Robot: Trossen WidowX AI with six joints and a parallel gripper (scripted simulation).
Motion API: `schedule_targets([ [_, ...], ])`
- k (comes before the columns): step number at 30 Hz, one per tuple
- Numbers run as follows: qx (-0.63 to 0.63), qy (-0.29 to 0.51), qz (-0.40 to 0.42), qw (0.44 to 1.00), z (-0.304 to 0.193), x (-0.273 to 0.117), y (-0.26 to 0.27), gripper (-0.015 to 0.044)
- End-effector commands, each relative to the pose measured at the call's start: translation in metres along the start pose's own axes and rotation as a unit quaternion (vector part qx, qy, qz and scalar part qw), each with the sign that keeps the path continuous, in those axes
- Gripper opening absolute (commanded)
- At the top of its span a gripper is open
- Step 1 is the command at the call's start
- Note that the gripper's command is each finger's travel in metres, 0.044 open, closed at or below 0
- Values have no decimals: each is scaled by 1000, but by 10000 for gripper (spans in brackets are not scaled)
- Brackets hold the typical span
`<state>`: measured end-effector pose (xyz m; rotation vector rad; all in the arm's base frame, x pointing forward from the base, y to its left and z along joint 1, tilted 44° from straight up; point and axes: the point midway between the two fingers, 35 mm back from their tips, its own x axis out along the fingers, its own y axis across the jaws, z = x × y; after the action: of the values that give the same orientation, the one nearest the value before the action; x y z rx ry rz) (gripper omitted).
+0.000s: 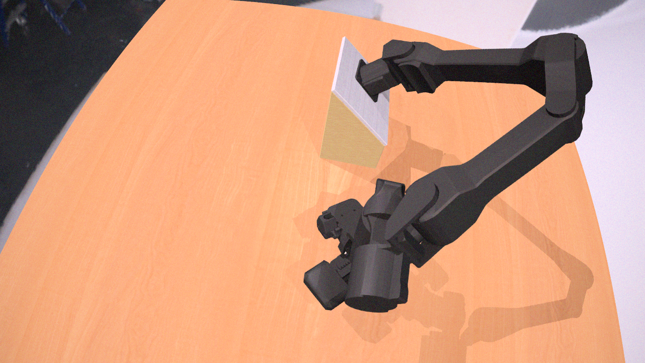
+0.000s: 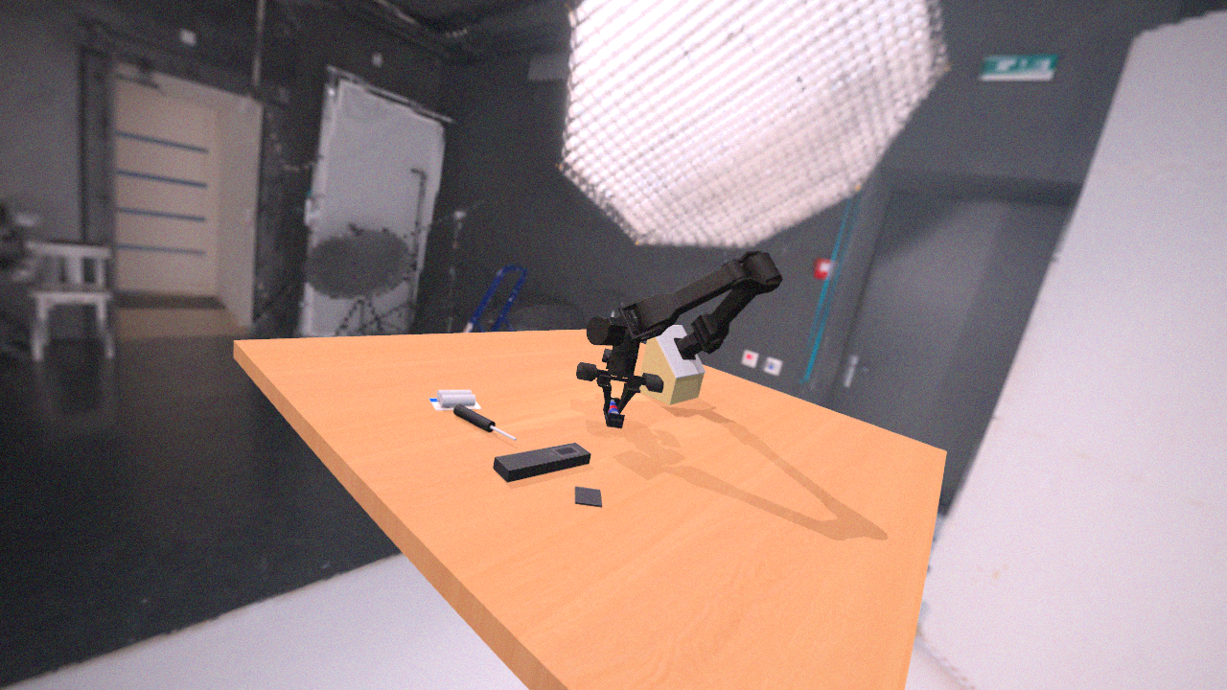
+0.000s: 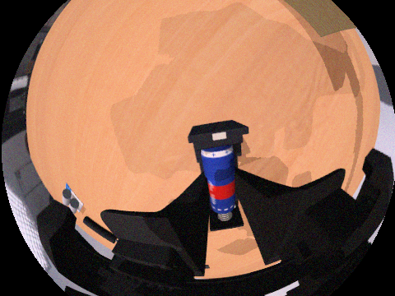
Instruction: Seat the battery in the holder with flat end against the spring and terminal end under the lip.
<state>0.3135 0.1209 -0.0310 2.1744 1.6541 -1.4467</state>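
Note:
The blue battery (image 2: pixel 613 406) (image 3: pixel 218 163) with a red band lies lengthwise in the black holder (image 2: pixel 614 422) (image 3: pixel 205 129). In the wrist view its terminal end, with a white ring, is at the lip, and the nub is hidden beneath it. Its other end meets the coil spring (image 3: pixel 225 217), whose turns show. My gripper (image 3: pixel 219 174) is shut on the battery, one finger on each side. Whether the battery lies fully flat on the holder floor is hidden. In the top view the arm hides both battery and holder.
A black remote (image 2: pixel 542 462) and a small dark cover (image 2: pixel 588 496) lie nearer the exterior camera. A screwdriver (image 2: pixel 474 419) (image 3: pixel 99 229) and pale cylinders on a card (image 2: pixel 455 398) (image 3: pixel 70 199) lie to one side. The arm's base is mounted on a sloped block (image 1: pixel 351 133) (image 2: pixel 675 385).

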Motion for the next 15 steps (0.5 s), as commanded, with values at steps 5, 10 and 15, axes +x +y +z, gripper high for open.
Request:
schedule_targets([
  [5,-2,2,0,1000,3,0,-1,74],
  [10,-2,2,1,1000,3,0,-1,74],
  [15,-1,2,2,1000,3,0,-1,74],
])
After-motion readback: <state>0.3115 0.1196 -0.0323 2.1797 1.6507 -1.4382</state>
